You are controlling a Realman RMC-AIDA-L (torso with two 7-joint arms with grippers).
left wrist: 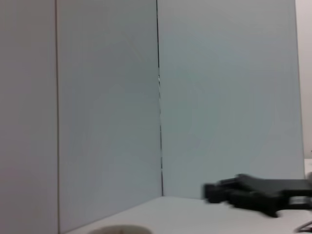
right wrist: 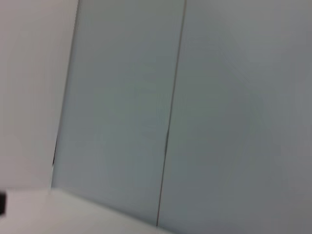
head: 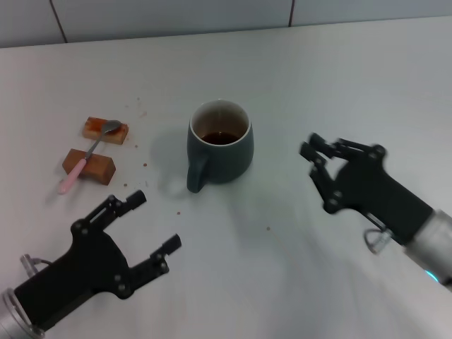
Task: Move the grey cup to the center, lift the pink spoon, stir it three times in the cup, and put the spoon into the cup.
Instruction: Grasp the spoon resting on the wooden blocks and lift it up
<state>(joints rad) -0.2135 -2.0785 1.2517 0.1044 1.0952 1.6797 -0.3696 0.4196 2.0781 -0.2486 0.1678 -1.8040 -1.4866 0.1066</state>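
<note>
The grey cup [head: 220, 145] stands upright near the middle of the white table, its handle turned toward the front left and dark liquid inside. Its pale rim [left wrist: 117, 229] just shows in the left wrist view. The pink spoon [head: 86, 158] lies across two brown blocks at the left, with its metal bowl on the far block. My left gripper [head: 153, 222] is open and empty, low over the table in front of the spoon and to the cup's front left. My right gripper [head: 311, 145] hovers to the right of the cup, apart from it, and also shows in the left wrist view [left wrist: 243, 195].
Two brown blocks [head: 106, 130] [head: 89, 164] hold up the spoon at the left. Small crumbs lie scattered around them and in front of the cup. A tiled wall [head: 212, 14] runs along the table's far edge. The right wrist view shows mostly wall, with a strip of the table at the bottom.
</note>
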